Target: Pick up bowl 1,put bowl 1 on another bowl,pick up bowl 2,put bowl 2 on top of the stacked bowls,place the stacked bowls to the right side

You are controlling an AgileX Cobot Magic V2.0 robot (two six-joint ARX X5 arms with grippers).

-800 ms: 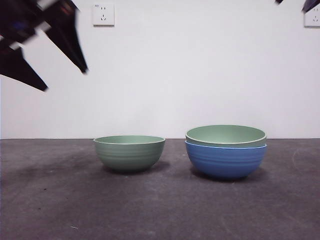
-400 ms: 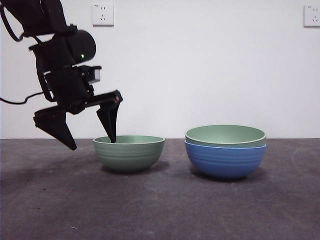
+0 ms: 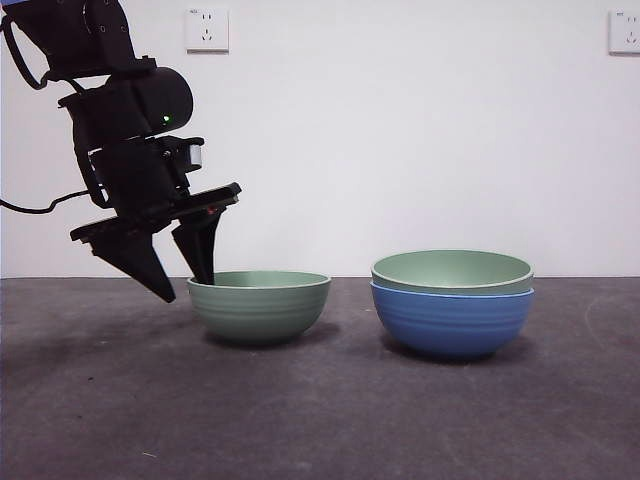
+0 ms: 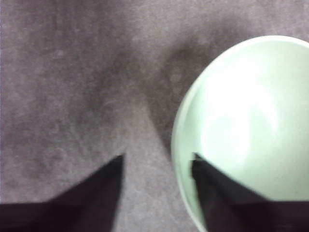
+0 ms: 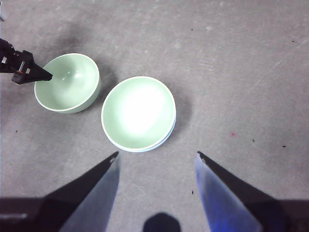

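Left gripper (image 3: pixel 185 285) straddled the lone pale green bowl's (image 3: pixel 259 306) rim with jaws open, gripping nothing; closing, then lifting onto the green-on-blue stack (image 3: pixel 452 302), seemed next.

Lone green bowl (image 3: pixel 259 306): pale green, round, faint horizontal ribs, upright and empty, standing alone on the dark counter, left of the pair in the front view, near but not touching it.
Blue bowl (image 3: pixel 452 321): ribbed, thin pale rim, upright on the counter.
Nested green bowl (image 3: pixel 452 270): pale green, seated level inside the blue bowl, rim just above it.
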